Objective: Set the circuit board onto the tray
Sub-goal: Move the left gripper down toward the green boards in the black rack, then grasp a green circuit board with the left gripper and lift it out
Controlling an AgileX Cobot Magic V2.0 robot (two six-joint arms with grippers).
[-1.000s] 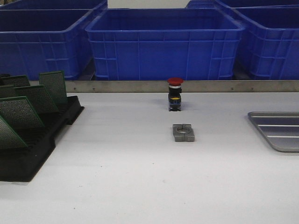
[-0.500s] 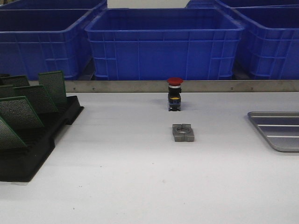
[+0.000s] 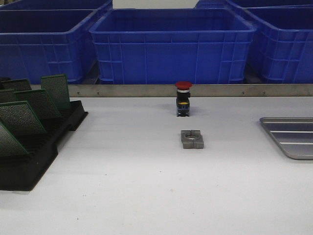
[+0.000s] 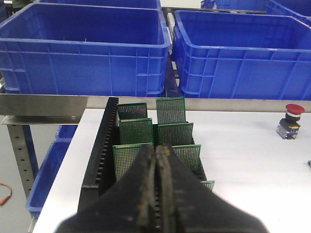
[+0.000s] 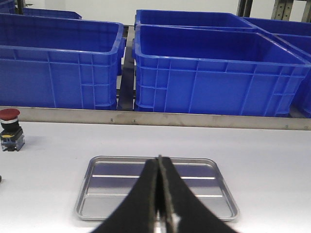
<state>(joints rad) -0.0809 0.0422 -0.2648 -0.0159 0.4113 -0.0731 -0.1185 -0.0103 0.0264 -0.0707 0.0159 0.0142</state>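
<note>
Against the earlier front views nothing is seen to have shifted — the green circuit boards (image 3: 22,117) are still stood tilted in the black slotted rack (image 3: 34,161) at the table's left, and the tray (image 3: 293,139) is still lying bare at the far right. The left gripper (image 4: 155,167) is pressed fully closed back in front of the rack, holding nothing; the right gripper (image 5: 159,182) is likewise closed — empty — back in front of the tray. A red pushbutton (image 3: 183,98) and a small metal block (image 3: 191,139) are left mid-table.

white table (image 3: 146,196) | blue bins (image 3: 171,46) behind | metal rail (image 3: 122,90) at the table's far edge
</note>
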